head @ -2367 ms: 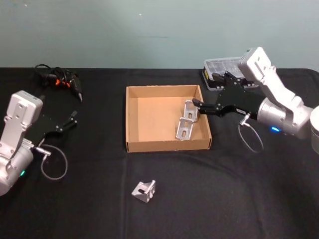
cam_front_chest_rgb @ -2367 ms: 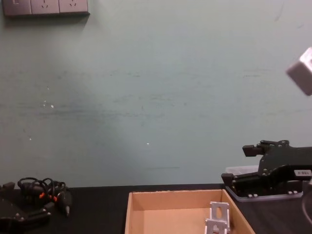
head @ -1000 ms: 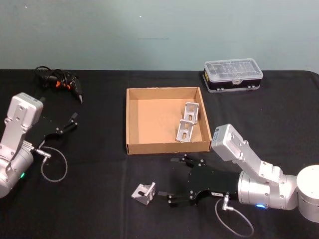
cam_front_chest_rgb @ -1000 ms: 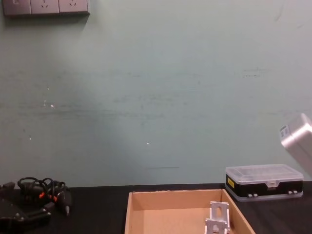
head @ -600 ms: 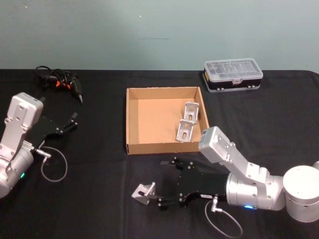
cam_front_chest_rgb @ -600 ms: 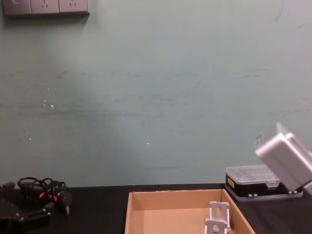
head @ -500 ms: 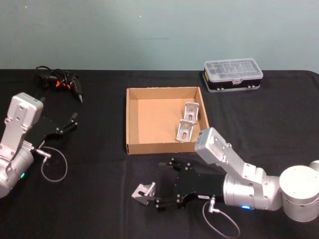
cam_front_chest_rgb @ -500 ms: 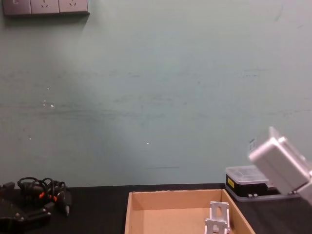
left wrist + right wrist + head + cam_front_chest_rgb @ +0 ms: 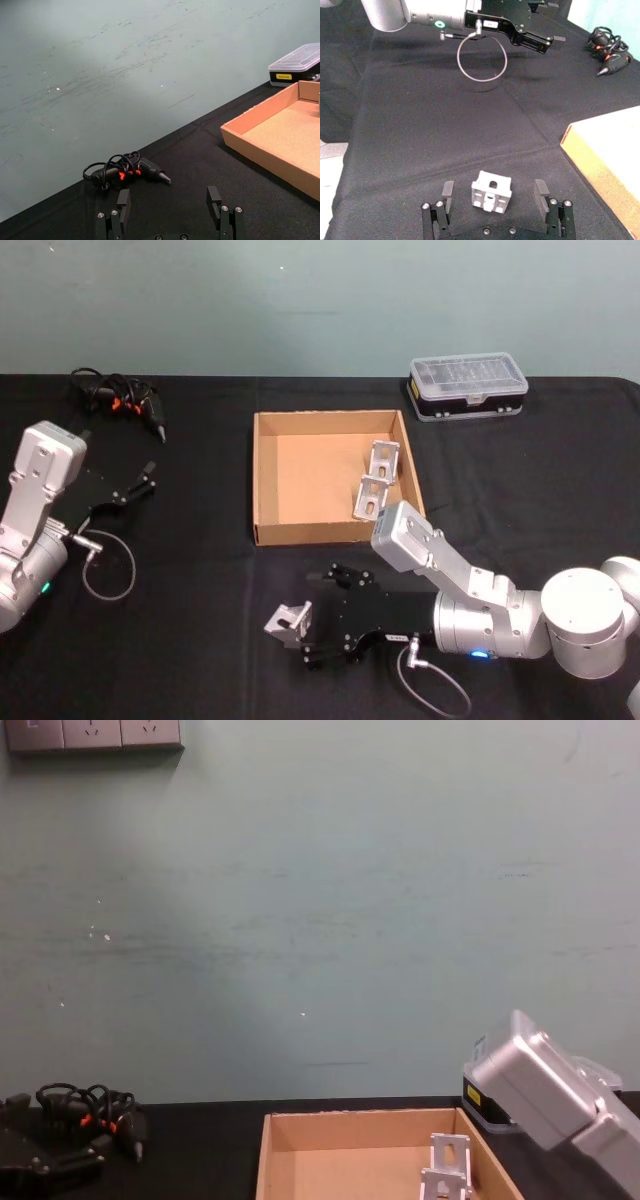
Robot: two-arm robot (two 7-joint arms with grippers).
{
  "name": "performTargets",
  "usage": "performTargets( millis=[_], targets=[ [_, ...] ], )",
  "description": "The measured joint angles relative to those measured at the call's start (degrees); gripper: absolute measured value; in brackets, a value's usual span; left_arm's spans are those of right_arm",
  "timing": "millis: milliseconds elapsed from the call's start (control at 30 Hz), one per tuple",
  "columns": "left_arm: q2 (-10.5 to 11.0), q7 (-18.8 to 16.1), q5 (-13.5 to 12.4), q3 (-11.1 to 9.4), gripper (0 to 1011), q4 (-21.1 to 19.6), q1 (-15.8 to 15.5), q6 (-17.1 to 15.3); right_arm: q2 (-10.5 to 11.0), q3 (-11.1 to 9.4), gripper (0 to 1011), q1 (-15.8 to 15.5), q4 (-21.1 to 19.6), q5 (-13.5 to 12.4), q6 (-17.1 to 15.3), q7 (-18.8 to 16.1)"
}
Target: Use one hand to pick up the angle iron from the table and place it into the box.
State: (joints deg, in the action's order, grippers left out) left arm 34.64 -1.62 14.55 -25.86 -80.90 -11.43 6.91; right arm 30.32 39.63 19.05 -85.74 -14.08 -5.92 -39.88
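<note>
Head view: the right gripper [image 9: 318,618] lies in front of the box [image 9: 262,480], fingers spread around the angle iron [image 9: 288,623] on the table [image 9: 200,640], seemingly not touching it.

Right wrist view: the angle iron stands between the parted fingers.

Left wrist view: the left gripper [image 9: 168,196], left of the box, has its fingers apart.

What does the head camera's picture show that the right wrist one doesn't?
Head view adds two angle irons in the cardboard box, plus a clear-lidded plastic case. Right wrist view adds that the loose angle iron sits between the open right gripper's fingers, touching neither. Both show that iron, the box, the left gripper and a corded black tool.
</note>
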Motion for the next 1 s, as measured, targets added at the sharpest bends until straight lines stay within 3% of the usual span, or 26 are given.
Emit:
performTargets(
  millis=[467,800,1000],
  targets=[
    [0.00,0.00,0.00,0.00,1000,0.00,0.00,0.00,-1.26,0.86,1000,0.77,2.19,-0.02,-0.06,-0.31],
    [0.00,0.00,0.00,0.00,1000,0.00,0.00,0.00,-1.28,1.79,788,1.48,2.60,-0.11,-0.07,-1.43],
    [0.00,0.00,0.00,0.00,1000,0.00,0.00,0.00,-0.97,2.25,577,1.91,2.66,-0.04,-0.06,-1.89]
  ],
)
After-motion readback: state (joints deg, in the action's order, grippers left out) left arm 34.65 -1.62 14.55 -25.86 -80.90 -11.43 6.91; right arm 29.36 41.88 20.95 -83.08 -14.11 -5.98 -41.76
